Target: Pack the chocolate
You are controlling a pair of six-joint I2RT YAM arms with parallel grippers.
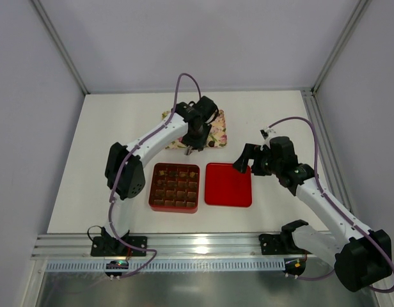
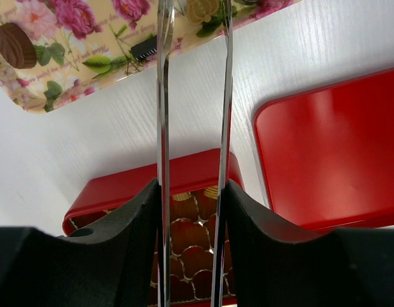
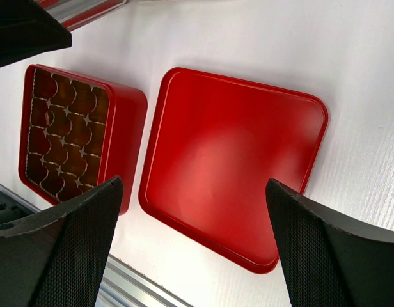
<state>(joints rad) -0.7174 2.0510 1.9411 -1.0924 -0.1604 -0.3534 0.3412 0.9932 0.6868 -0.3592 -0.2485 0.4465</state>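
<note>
My left gripper (image 1: 196, 142) hangs over the near edge of the cream floral tray (image 1: 216, 121). Its jaws are shut on a pair of shiny metal tongs (image 2: 164, 96) that reach toward the tray (image 2: 75, 70). A golden-brown chocolate (image 2: 203, 9) sits between the tong tips; whether it is pinched or resting I cannot tell. A dark chocolate (image 2: 15, 45) lies on the tray. The square red box (image 1: 174, 187) holds brown paper cups, some with pieces (image 1: 173, 171). My right gripper (image 1: 243, 160) stands open above the flat red lid (image 3: 232, 160).
The lid (image 1: 228, 185) lies right of the box, a narrow gap between them. An aluminium rail (image 1: 203, 246) runs along the table's near edge. Grey walls enclose the white table (image 1: 101, 141) at the back and sides.
</note>
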